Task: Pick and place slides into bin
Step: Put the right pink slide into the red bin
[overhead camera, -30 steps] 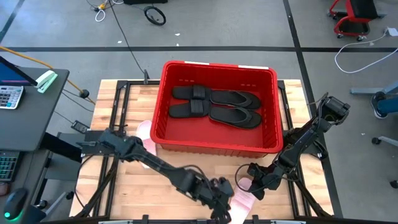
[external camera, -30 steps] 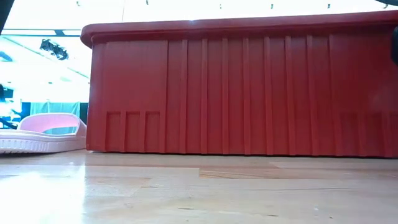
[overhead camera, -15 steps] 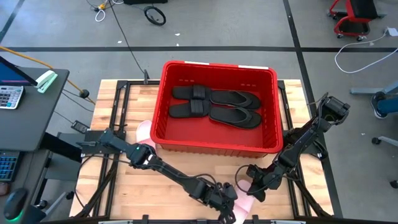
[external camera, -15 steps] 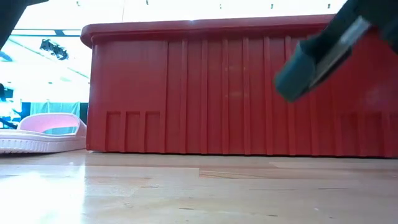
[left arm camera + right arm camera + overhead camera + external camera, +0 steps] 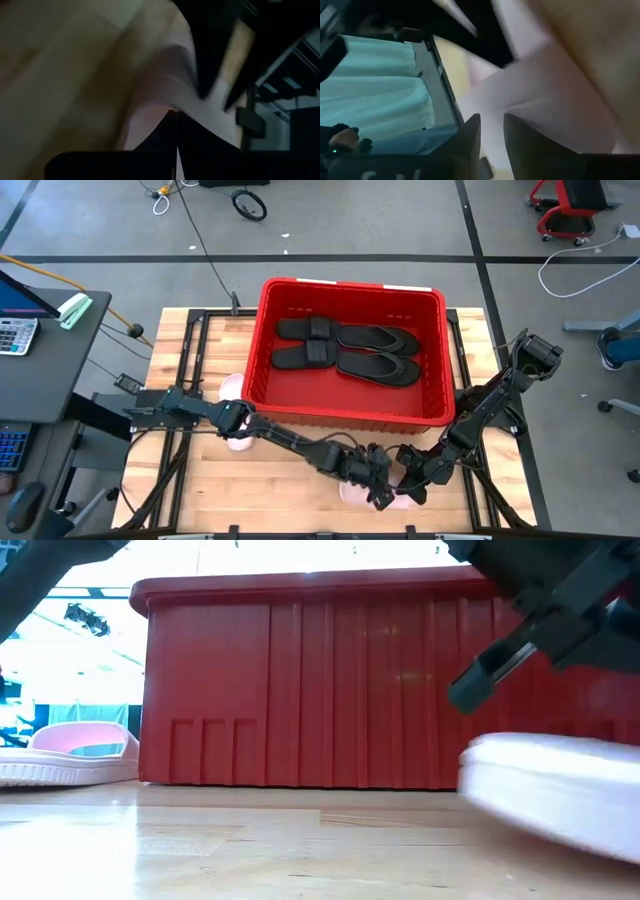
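Nearest the camera, left end effector (image 5: 378,485) was clamped on a pale pink slide (image 5: 352,492) at the surface's (image 5: 200,480) front edge; right end effector (image 5: 412,480), just beside, stood partly open, apparently w/ the same slide btwn its fingers. Second pink slide (image 5: 70,752) lay by the bin's (image 5: 345,412) left corner, clearest in low view. Beyond, only high view showed four black slides (image 5: 345,350) binned. Approx. two-thirds done.

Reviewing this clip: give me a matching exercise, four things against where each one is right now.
1. black slides
2. bin
3. pink slide by the grippers
4. other pink slide

a. on the table beside the bin's left front corner
b. inside the bin
c. near the table's front edge, right of centre
d. at the back of the table

Pairs: 1-b, 2-d, 3-c, 4-a
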You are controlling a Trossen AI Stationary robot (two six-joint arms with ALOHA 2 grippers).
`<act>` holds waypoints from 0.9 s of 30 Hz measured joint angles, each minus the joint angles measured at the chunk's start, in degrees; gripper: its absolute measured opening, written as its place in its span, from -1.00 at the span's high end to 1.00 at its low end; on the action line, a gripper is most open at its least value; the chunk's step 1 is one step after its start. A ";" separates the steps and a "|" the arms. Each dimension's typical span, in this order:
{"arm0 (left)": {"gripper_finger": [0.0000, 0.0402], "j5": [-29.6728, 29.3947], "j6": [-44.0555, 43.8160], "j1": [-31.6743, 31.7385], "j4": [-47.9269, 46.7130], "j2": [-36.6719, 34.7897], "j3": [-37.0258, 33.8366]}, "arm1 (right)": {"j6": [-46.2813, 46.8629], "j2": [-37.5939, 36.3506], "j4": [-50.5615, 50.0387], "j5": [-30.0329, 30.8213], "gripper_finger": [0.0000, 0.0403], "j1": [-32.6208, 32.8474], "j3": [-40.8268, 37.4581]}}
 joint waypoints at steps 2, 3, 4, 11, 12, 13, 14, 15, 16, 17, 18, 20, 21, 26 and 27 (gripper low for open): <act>0.98 0.06 0.88 0.65 0.56 0.00 0.00 | -0.68 0.00 0.16 1.15 0.54 0.06 0.00; 0.98 0.28 1.01 0.89 0.93 0.00 0.00 | -1.14 0.00 0.10 1.56 0.55 0.06 0.00; 0.98 0.84 1.02 1.17 1.13 0.00 0.00 | -1.24 0.00 0.08 1.79 0.55 0.04 0.00; 0.97 4.53 0.86 1.60 1.14 0.00 0.00 | -0.08 0.00 0.03 3.64 0.55 0.22 0.00; 0.98 5.05 0.81 1.50 1.12 0.00 0.00 | 0.52 0.00 -0.04 3.55 0.55 0.39 0.10; 0.98 5.49 0.64 1.29 1.00 0.00 0.00 | 1.49 0.02 -0.24 3.40 0.55 0.85 0.46; 0.98 5.77 -0.14 0.99 0.46 0.00 0.00 | 2.24 0.04 -0.45 3.21 0.55 1.40 1.02; 0.97 6.15 -0.52 0.68 -0.33 0.00 0.00 | 2.85 0.05 -0.50 3.13 0.55 2.17 1.64; 0.96 6.41 -0.73 0.41 -0.97 0.00 0.00 | 3.54 0.07 -0.47 3.22 0.55 3.28 2.29; 0.94 6.47 -0.78 0.10 -1.65 0.00 0.00 | 4.29 0.07 -0.70 3.49 0.55 4.54 2.88; 0.92 6.52 -0.80 -0.16 -2.00 0.00 0.00 | 5.07 0.07 -1.22 4.26 0.55 5.84 3.39; 0.90 7.58 -0.88 -0.70 -2.04 0.00 0.00 | 6.83 0.07 -3.53 7.03 0.55 8.60 4.40; 0.88 8.42 -1.16 -0.77 -1.97 0.00 0.00 | 8.07 0.07 -5.54 8.86 0.55 9.85 5.00; 0.77 12.81 -3.39 -0.63 -2.11 0.00 0.00 | 16.37 0.09 -12.01 13.55 0.55 14.13 6.29; 0.73 13.01 -3.39 -0.47 -2.10 0.00 0.00 | 17.05 0.09 -11.93 13.57 0.55 14.71 6.33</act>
